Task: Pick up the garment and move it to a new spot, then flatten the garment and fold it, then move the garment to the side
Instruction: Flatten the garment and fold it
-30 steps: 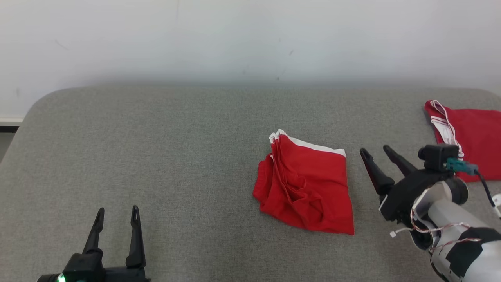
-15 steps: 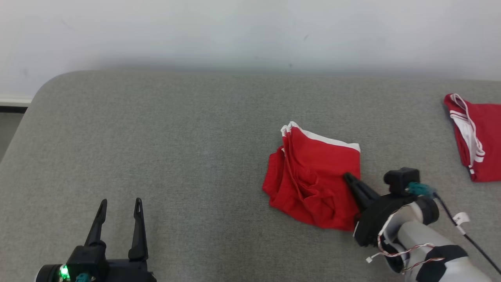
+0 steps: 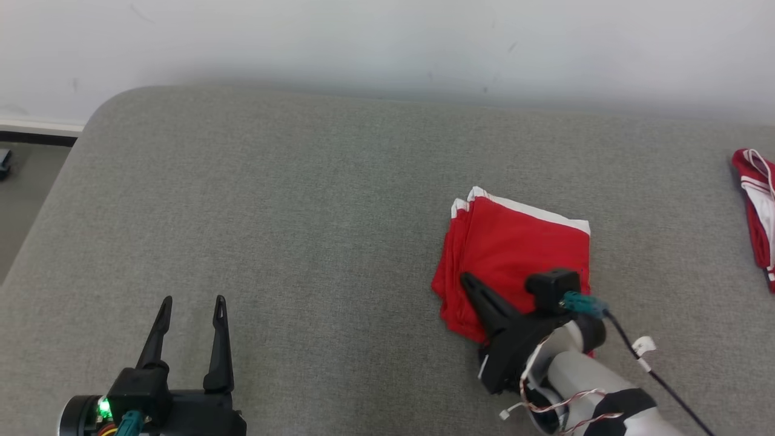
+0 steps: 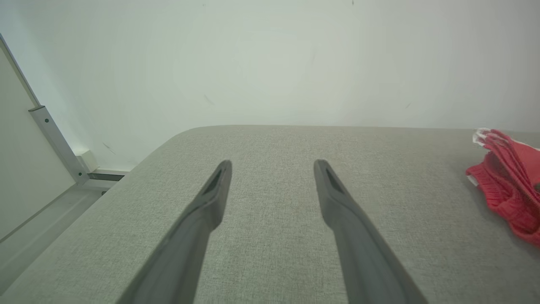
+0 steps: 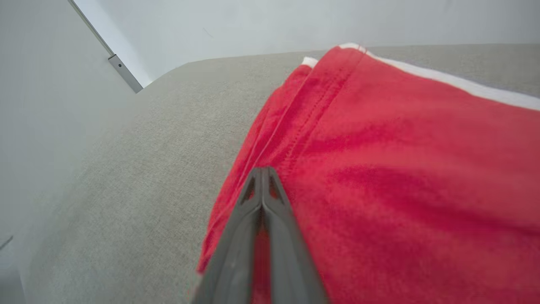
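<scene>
The garment (image 3: 527, 242) is a folded red piece with a white band along its far edge, lying right of centre on the grey padded surface (image 3: 303, 212). My right gripper (image 3: 467, 279) is shut, its fingers lying flat across the garment's near left part. In the right wrist view the shut fingertips (image 5: 262, 171) rest on the red cloth (image 5: 400, 169) beside a stitched seam, with no cloth between them. My left gripper (image 3: 194, 301) stands open at the lower left above bare surface. The left wrist view shows its spread fingers (image 4: 273, 164) and the garment's edge (image 4: 506, 177) at far right.
Another red garment with white trim (image 3: 757, 212) lies at the right edge of the surface. A pale wall (image 3: 387, 42) runs behind it. The surface's rounded left corner drops to the floor (image 3: 24, 200). A metal strip (image 5: 124, 74) stands against the wall.
My right gripper has shut and moved left from beside the garment onto its near part, and the cloth now lies smoother. The camera has shifted. The left gripper stays open.
</scene>
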